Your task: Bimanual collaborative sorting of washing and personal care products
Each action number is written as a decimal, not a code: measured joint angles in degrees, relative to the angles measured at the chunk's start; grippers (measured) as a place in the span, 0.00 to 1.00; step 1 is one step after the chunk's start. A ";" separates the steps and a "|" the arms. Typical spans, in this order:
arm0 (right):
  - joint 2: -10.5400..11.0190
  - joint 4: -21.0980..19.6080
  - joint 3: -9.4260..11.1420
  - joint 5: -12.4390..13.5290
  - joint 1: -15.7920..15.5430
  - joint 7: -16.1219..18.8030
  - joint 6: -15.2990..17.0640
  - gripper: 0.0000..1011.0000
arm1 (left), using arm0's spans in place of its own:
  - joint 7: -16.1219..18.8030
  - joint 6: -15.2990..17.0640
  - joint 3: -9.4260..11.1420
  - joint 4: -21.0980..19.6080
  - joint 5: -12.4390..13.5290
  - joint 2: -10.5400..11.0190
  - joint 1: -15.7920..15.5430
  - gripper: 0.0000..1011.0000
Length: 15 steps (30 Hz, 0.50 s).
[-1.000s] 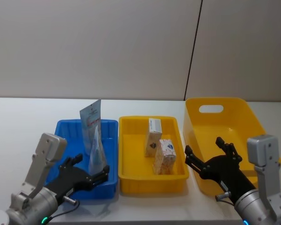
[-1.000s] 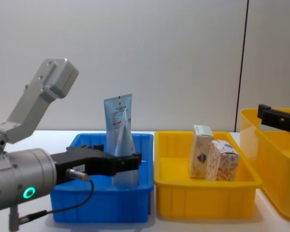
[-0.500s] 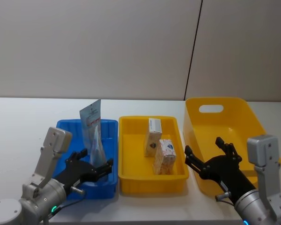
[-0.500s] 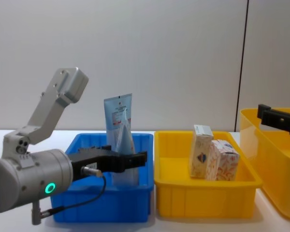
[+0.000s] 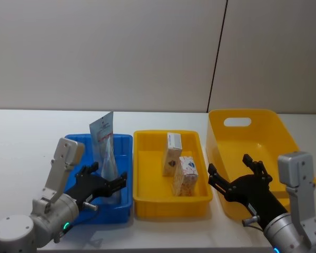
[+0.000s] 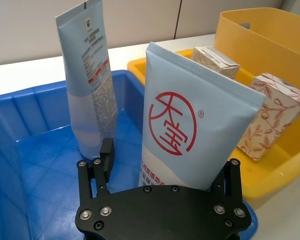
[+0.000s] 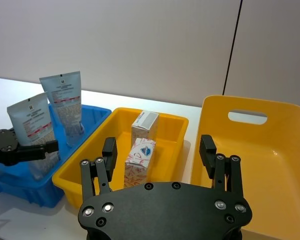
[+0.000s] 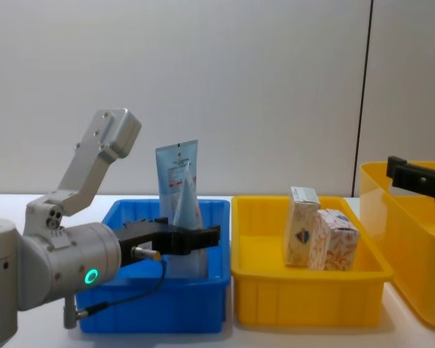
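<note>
In the blue tray (image 6: pixel 20 110) near the left edge of the desk (image 5: pixel 21 132), the front tube is straddled, seemingly untouched, by the wide jaws of the left gripper (image 6: pixel 170 162). If these are closed off-centre, it could be crumpled or the other tube (image 6: pixel 87 75) toppled. The right gripper (image 7: pixel 158 149) is parked, jaws wide and empty, at the desk's front right corner.

Three containers stood in a row on the table (image 5: pixel 21 132): left tray (image 5: pixel 117 137), middle tray (image 5: pixel 147 134), bin (image 5: pixel 276 126) rightmost. In the left tray, one tube (image 6: pixel 87 75) stood behind the other (image 6: pixel 190 115). In the middle tray, the far carton (image 5: pixel 172 153) touched the near carton (image 5: pixel 186 175), slightly right.
</note>
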 joint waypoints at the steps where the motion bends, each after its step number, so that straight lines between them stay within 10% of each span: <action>1: 0.00 0.00 0.00 0.00 0.00 0.00 0.00 0.99 | 0.07 -0.17 0.00 0.57 0.16 -0.18 -0.31 0.99; 15: 0.00 0.00 0.00 0.00 0.00 0.00 0.00 0.99 | 0.44 -1.02 0.03 3.60 1.01 -1.28 -1.95 0.70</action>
